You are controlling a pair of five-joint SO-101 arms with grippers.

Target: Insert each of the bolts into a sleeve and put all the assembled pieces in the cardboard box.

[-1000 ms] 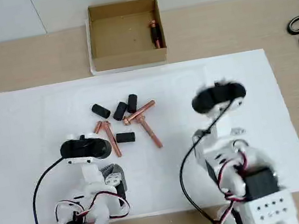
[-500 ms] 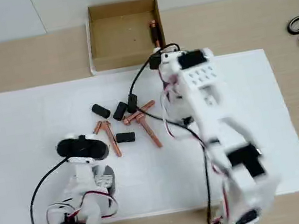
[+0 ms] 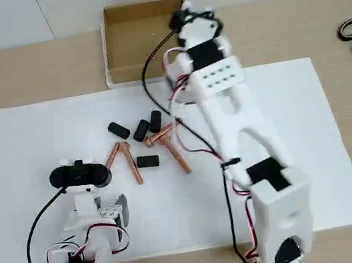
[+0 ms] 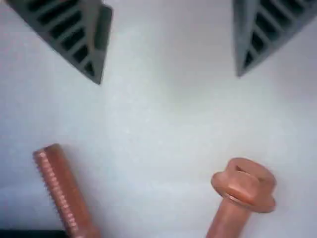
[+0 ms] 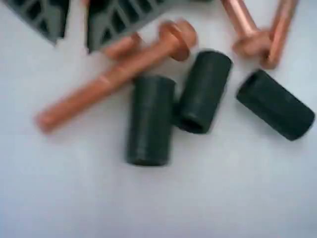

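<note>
Mid-sheet on white paper (image 3: pixel 301 151): loose copper bolts (image 3: pixel 166 131) among black sleeves (image 3: pixel 141 130). Near left, over two bolts, left gripper (image 4: pixel 168 77) spread apart, holding nothing. At cardboard box (image 3: pixel 108 48) far-right corner, right gripper (image 3: pixel 189 18); cannot tell its grip.

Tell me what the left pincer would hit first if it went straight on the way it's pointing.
Probably the bare white paper. The left pincer is open and aimed down at it; one bolt's head and another bolt's threaded end lie farther on, to either side. Depth is unclear.
</note>
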